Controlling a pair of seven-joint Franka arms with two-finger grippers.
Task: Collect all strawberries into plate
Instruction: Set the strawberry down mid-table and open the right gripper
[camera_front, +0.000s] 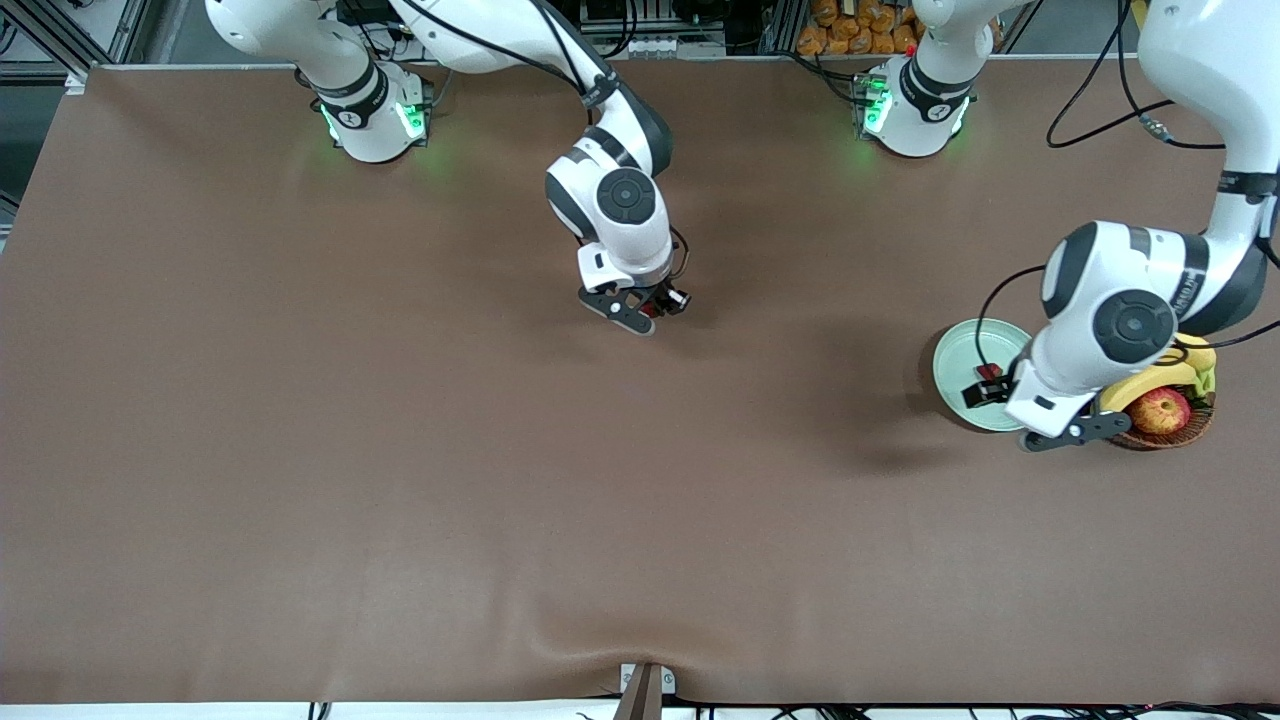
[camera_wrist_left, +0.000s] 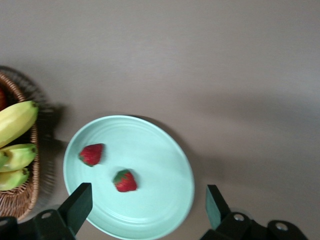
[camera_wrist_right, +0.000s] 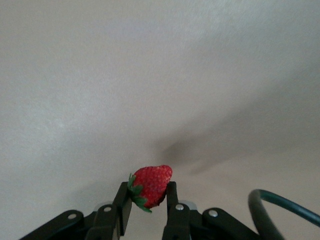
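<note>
Over plate (camera_wrist_left: 165, 150) left gripper (camera_wrist_left: 147, 205) gapes; right gripper (camera_wrist_right: 147, 202) pinches strawberry (camera_wrist_right: 150, 185) mid-table.

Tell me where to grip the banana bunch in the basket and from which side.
Judging from the left wrist view, take the bananas across the middle of the topmost fruit, coming from above: they lie lengthwise over the basket, whose wicker rim blocks a sideways approach.

No readable text, labels or numbers anywhere; small print on the white robot arms is illegible.
</note>
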